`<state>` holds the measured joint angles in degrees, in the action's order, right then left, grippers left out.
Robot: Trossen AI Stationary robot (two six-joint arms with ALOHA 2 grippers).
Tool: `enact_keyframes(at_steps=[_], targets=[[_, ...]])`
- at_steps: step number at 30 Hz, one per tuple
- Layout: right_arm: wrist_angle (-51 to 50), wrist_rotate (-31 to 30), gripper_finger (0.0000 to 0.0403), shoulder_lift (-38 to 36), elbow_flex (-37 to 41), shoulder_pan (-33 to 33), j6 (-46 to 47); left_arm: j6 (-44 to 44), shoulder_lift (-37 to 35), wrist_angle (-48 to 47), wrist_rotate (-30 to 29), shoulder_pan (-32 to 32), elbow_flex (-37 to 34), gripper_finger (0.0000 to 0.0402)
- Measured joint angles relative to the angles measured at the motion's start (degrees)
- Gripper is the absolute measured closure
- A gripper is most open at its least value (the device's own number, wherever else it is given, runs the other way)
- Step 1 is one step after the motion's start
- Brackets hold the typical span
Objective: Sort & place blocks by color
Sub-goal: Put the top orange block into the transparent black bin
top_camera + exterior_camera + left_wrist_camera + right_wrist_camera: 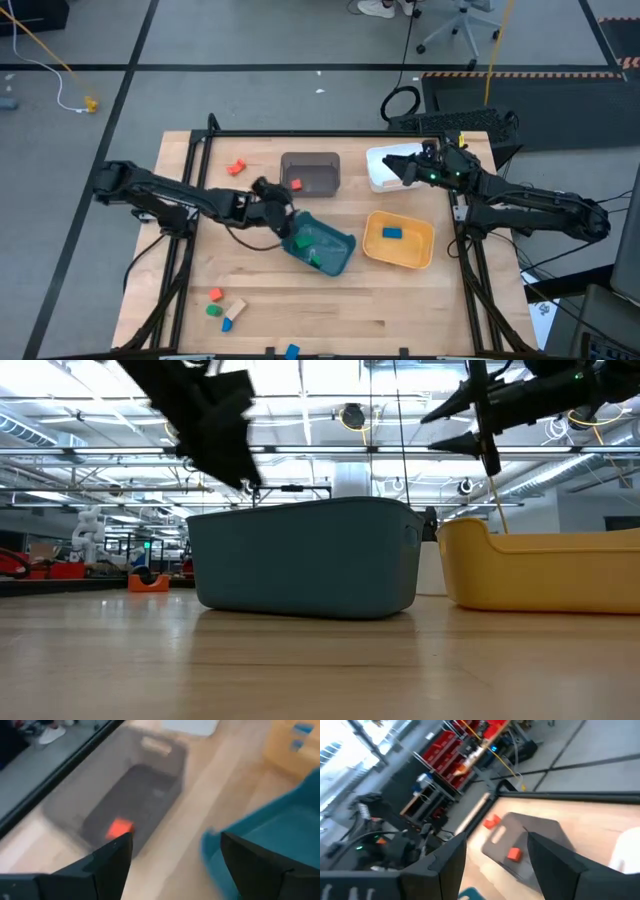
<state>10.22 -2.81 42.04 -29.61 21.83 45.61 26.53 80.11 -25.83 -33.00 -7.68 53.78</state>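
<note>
Blocks (222,309) are seen scattered near the tabletop (400,310) edge; light, rigid wood, best pinched across flat faces. Left gripper (284,222) and right gripper (393,166) are both spread, empty.

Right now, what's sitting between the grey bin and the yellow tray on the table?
Only bare tabletop lies between the grey bin and the yellow tray, as the high view shows; the teal tray sits off to the side of that stretch.
</note>
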Motion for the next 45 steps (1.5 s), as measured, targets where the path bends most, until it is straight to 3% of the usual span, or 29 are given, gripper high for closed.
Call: enact_keyframes(at_steps=[7,14,23,27,32,40,45], targets=[[1.2,-0.1,0.0199,0.0,0.0,-0.2,-3.7,2.1,-5.7,-18.6,-3.2,4.4,0.1,0.0103],[1.6,-0.1,0.0199,0.0,0.0,-0.2,-3.0,7.2,-5.6,-31.8,-3.4,13.0,0.0,0.0103],[1.6,-0.1,0.0199,0.0,0.0,-0.2,-2.9,8.8,-4.7,-31.2,-3.1,25.7,0.0,0.0103],[1.6,-0.1,0.0199,0.0,0.0,-0.2,-2.8,8.2,-4.3,-30.3,0.8,29.9,-0.9,0.0103],[1.6,-0.1,0.0199,0.0,0.0,-0.2,-2.8,5.9,-4.3,-24.9,4.6,32.8,-7.3,0.0103],[1.6,-0.1,0.0199,0.0,0.0,-0.2,-2.8,10.0,-4.3,-23.1,1.6,37.0,-15.5,0.0103],[1.6,-0.1,0.0199,0.0,0.0,-0.2,-2.8,5.0,-4.4,-12.1,5.6,38.0,-18.9,0.0103]])
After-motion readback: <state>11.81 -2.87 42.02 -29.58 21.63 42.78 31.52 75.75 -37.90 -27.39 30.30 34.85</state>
